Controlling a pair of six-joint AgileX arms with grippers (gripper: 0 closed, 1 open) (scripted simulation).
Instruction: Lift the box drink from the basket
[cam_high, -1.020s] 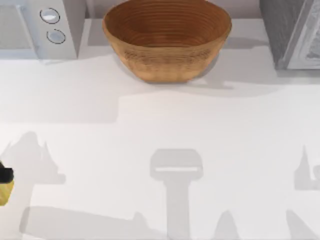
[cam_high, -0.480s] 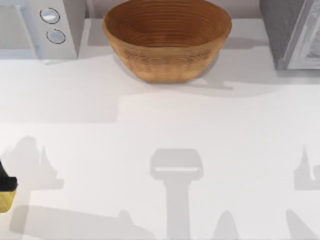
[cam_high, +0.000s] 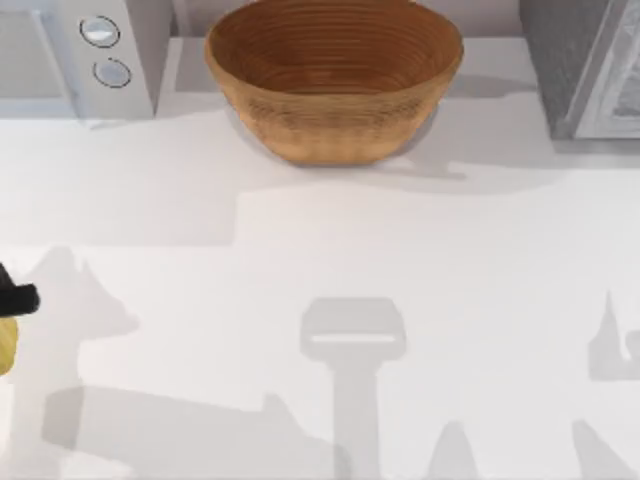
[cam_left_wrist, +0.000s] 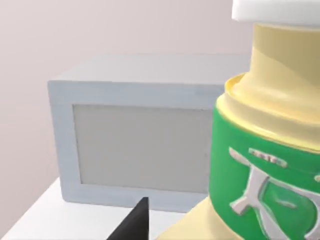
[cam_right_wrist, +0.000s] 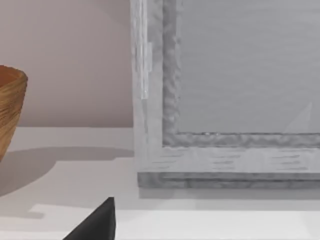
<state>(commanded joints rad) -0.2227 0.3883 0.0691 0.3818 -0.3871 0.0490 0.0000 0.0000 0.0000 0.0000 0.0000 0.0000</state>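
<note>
Gripping box drink (cam_left_wrist: 260, 150), left hand (cam_high: 10, 310) at table's left edge, basket (cam_high: 334, 90) well apart

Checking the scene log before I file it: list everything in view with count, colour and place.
basket: one, tan-brown woven, back middle of the table, nothing seen in it
box drink: one, pale yellow with green label and white cap, out of the basket, at the table's left edge
microwave-like box: one, white-grey, back left corner
knobs: two, round, pale, on that box's front
cabinet-like block: one, grey, back right corner
table: one, white
left tool: one, black, at the left edge, holding the box drink
right tool: one, black tip, facing the grey block, idle
</note>
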